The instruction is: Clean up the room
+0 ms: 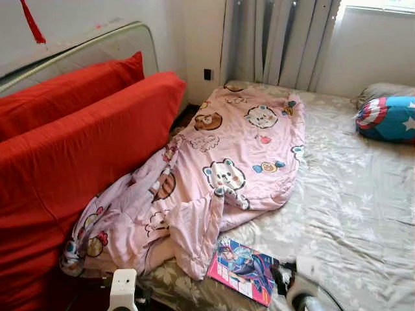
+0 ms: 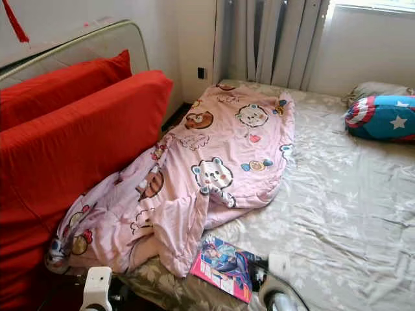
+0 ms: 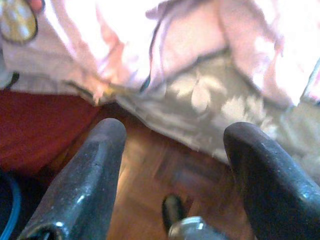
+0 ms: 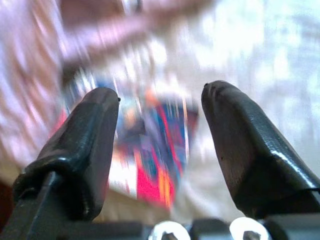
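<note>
Right gripper blurred, fingers spread, empty, facing a glossy comic book; left gripper agape near crumpled pink quilt; bed edge cropped.

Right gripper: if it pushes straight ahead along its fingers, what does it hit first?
Most likely the comic book lying on the bed sheet near the near edge. The open right gripper frames it between its fingers, but the wrist view is blurred, so depth is uncertain.
</note>
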`<state>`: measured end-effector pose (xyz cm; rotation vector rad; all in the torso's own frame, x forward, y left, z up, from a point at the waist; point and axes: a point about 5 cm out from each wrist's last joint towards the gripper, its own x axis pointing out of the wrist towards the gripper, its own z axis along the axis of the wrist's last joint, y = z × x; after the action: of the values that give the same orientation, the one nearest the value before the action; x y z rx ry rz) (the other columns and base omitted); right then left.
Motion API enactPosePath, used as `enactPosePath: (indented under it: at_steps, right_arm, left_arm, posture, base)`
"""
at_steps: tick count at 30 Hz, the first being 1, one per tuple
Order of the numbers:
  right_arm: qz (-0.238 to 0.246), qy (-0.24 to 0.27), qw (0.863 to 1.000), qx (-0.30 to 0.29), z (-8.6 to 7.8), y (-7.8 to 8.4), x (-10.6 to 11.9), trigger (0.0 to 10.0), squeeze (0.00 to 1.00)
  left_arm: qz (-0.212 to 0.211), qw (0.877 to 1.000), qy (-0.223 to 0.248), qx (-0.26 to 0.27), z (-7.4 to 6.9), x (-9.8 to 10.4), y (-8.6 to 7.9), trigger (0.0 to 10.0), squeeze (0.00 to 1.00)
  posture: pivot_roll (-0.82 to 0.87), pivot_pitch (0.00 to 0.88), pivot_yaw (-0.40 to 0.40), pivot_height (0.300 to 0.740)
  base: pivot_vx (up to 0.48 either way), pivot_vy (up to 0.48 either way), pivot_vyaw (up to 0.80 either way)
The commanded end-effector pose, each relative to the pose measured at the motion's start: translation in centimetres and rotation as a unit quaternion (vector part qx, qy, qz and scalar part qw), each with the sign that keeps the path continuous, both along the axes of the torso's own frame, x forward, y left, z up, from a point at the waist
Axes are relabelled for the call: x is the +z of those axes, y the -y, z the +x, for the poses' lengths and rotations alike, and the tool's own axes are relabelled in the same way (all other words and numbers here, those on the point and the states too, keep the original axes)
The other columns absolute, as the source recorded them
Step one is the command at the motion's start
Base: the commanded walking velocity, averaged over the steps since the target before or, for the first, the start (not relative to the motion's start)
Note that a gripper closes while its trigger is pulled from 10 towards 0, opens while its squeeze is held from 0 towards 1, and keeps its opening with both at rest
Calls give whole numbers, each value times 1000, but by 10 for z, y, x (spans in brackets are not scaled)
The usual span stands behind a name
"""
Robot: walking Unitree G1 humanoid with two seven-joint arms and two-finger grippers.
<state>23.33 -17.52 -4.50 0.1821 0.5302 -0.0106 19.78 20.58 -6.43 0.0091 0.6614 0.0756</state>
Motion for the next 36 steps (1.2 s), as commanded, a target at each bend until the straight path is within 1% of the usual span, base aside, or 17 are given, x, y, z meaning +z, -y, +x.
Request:
enactPosePath:
  at_steps: [1, 2, 4, 6, 8, 11, 12, 14, 16, 18, 20, 25, 26, 27, 29, 34, 36]
  right_arm:
    - [3, 51, 999, -3, 15, 1, 15, 10000, 0]
    - [1, 75, 997, -2, 22, 1, 22, 10000, 0]
    - [1, 80, 997, -2, 23, 1, 24, 10000, 0]
    - [1, 99, 995, -2, 23, 1, 27, 10000, 0]
    - [-3, 116, 993, -5, 17, 3, 27, 10000, 0]
    - [-6, 123, 992, -7, 12, 4, 26, 10000, 0]
    - [-11, 126, 992, -2, 6, 5, 24, 10000, 0]
    - [-17, 125, 992, 1, 1, 6, 22, 10000, 0]
    - [-19, 122, 992, -2, 1, 7, 22, 10000, 0]
    - [-22, 119, 993, -5, 1, 8, 22, 10000, 0]
    - [-25, 104, 994, -1, 4, 7, 21, 10000, 0]
    - [-22, 106, 994, 22, 10, 0, 24, 10000, 0]
    - [-25, 112, 993, 31, 10, -1, 25, 10000, 0]
    - [-25, 112, 993, 31, 10, -1, 25, 10000, 0]
    - [-28, 118, 992, 38, 10, -3, 26, 10000, 0]
    - [-27, 109, 993, 36, 6, -5, 22, 10000, 0]
    - [-29, 95, 994, 41, 5, -9, 19, 10000, 0]
  left_arm:
    - [19, 992, 127, -4, 54, 43, -3, 10000, 0]
    - [20, 980, 200, -7, 82, 73, -2, 10000, 0]
    - [19, 978, 208, -7, 83, 76, -1, 10000, 0]
    - [26, 971, 238, -15, 83, 83, 0, 10000, 0]
    - [19, 964, 264, -11, 76, 86, -2, 10000, 0]
    - [22, 960, 278, -14, 70, 89, -5, 10000, 0]
    - [24, 958, 286, -17, 66, 90, -6, 10000, 0]
    - [27, 957, 289, -22, 62, 91, -7, 10000, 0]
    - [27, 957, 288, -20, 60, 91, -8, 10000, 0]
    - [28, 958, 285, -18, 60, 90, -9, 10000, 0]
    - [28, 959, 281, -16, 61, 90, -10, 10000, 0]
    - [21, 959, 282, -18, 65, 92, -4, 10000, 0]
    - [20, 959, 284, -20, 66, 94, -2, 10000, 0]
    - [20, 959, 284, -20, 66, 94, -2, 10000, 0]
    - [21, 959, 283, -19, 67, 94, -2, 10000, 0]
    - [23, 959, 284, -15, 65, 98, -5, 10000, 0]
    - [22, 959, 283, -13, 65, 99, -6, 10000, 0]
  posture:
    - [-18, 0, 12, 740]
    - [-19, 0, 11, 740]
    - [-19, 0, 9, 740]
    - [-17, 0, 4, 740]
    - [-18, 0, 0, 740]
    - [-17, 0, -2, 740]
    - [-14, 0, -6, 740]
    - [-15, 0, -6, 740]
    - [-17, 0, -5, 740]
    - [-17, 0, -5, 740]
    - [-21, 0, -5, 740]
    - [-18, 0, -17, 715]
    - [-18, 0, -19, 702]
    - [-18, 0, -19, 698]
    - [-16, 0, -21, 698]
    - [-5, 0, -22, 698]
    - [-4, 0, -22, 698]
  base:
    - [0, 0, 0]
    - [0, 0, 0]
    - [0, 0, 0]
    - [0, 0, 0]
    - [0, 0, 0]
    - [0, 0, 0]
    - [0, 0, 0]
    - [0, 0, 0]
    - [0, 0, 0]
    - [0, 0, 0]
    - [0, 0, 0]
    - [0, 0, 0]
    - [0, 0, 0]
    - [0, 0, 0]
    - [0, 0, 0]
    - [0, 0, 0]
    - [0, 0, 0]
